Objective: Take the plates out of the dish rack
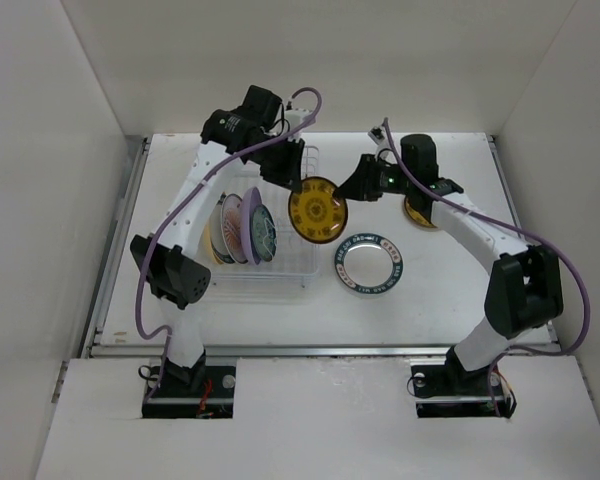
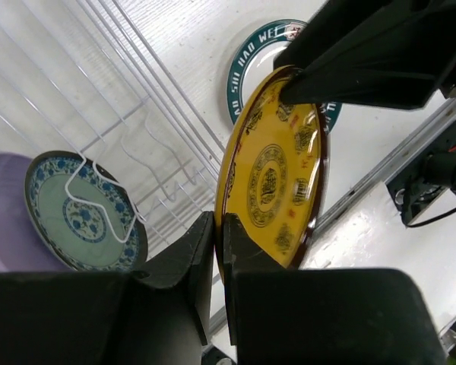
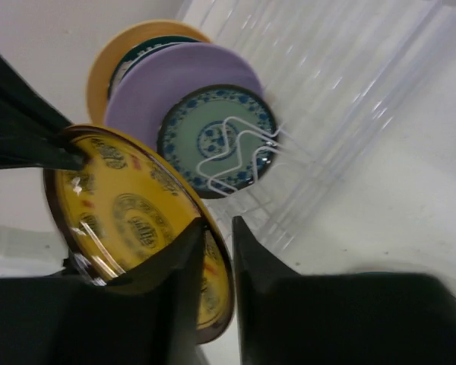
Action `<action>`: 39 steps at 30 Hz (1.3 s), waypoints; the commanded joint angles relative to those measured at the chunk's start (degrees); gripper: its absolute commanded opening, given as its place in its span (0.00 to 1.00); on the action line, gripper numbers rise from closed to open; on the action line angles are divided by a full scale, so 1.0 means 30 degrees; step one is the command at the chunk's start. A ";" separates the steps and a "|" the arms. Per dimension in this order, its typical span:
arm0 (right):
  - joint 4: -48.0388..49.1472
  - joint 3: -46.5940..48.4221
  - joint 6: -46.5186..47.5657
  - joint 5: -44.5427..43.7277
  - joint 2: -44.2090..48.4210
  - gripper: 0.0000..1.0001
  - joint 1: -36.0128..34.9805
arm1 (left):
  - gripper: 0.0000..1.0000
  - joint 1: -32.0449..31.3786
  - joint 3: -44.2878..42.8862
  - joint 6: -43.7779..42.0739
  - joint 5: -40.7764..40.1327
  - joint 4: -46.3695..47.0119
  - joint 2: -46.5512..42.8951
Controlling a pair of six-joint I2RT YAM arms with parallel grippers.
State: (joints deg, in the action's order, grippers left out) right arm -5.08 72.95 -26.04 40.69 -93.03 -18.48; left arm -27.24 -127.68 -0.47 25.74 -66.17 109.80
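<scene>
Nearest me, the white round plate with the dark teal lettered rim (image 1: 368,265) lies flat on the table (image 1: 450,295). Beyond it, my left gripper (image 2: 219,228) and right gripper (image 3: 216,232) both pinch the yellow patterned plate (image 1: 317,208) on edge beside the white wire dish rack (image 1: 290,268). I judge this a handover. The remaining plates (image 1: 242,228) stand slotted, except a yellow one flat on the table at right.

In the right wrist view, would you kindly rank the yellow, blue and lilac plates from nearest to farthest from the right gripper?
1. The yellow plate, lower left, in the right gripper.
2. The blue plate, centre, in the rack.
3. The lilac plate, just behind it.
</scene>
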 commanded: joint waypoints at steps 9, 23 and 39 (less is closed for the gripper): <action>0.2249 -0.0817 0.0009 0.2551 0.0423 0.00 -0.0168 | 0.00 0.0263 0.0254 0.0274 0.0825 0.1051 -0.0418; 0.3247 -0.2106 -0.4501 -0.1393 0.1685 0.00 0.3545 | 1.00 0.0263 -0.0830 0.1209 -0.6552 0.1842 -0.1177; -0.3287 -0.4570 -0.6759 -1.3621 0.3064 0.00 1.1020 | 0.94 -0.1553 0.2271 -0.3532 -0.7692 -0.1437 -0.0476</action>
State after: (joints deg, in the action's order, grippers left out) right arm -14.46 59.02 -44.66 4.64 -83.61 14.28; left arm -30.74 -123.50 -6.26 5.37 -66.78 108.57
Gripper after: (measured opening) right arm 0.103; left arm 0.941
